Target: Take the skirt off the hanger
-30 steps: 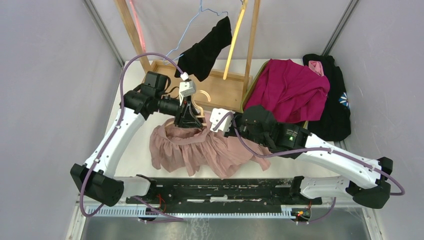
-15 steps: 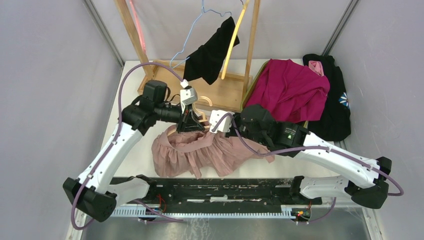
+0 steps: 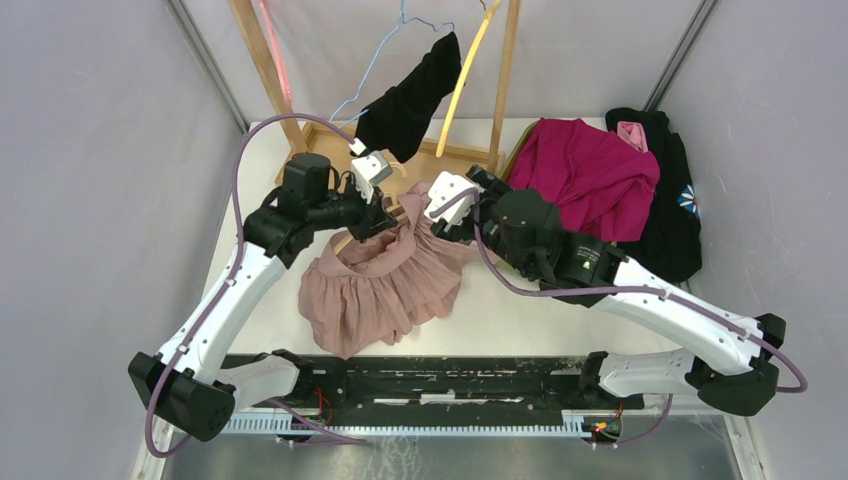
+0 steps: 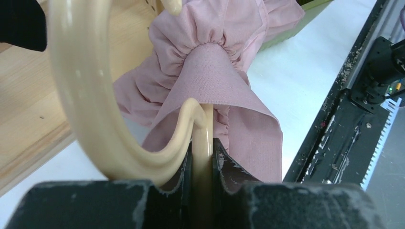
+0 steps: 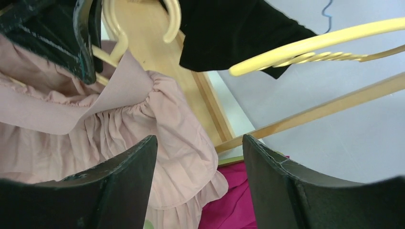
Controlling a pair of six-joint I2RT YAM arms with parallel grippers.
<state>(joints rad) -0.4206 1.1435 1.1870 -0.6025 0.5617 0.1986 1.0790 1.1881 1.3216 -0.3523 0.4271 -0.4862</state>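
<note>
Left hand (image 4: 201, 151) pinches the smooth cream plastic hanger (image 4: 79, 90) by its thin stem. Its black jaws are closed tight on either side, just below where the thick hook curls up in a round arc. Over the hanger drapes the skirt (image 4: 217, 71), dusty pink, with a flat matte waistband and densely gathered fabric beneath it. The band folds over the stem just beyond the jaws.

From above, the skirt (image 3: 385, 285) spreads down from the hanger in a crumpled, ruffled heap on the white tabletop (image 3: 510, 315). It lies between the two arms, in front of the pale wooden rack base (image 3: 462, 163).

Close by, the right hand (image 5: 198, 143) stands wide open with nothing between its dull, scuffed black fingers, poised near the skirt's ruffles and the left hand. A soft black garment (image 5: 229, 33) hangs above the rack base, beside a glossy yellow hanger (image 5: 315, 40). A magenta cloth (image 3: 585, 175) lies rumpled at the tabletop's right side.
</note>
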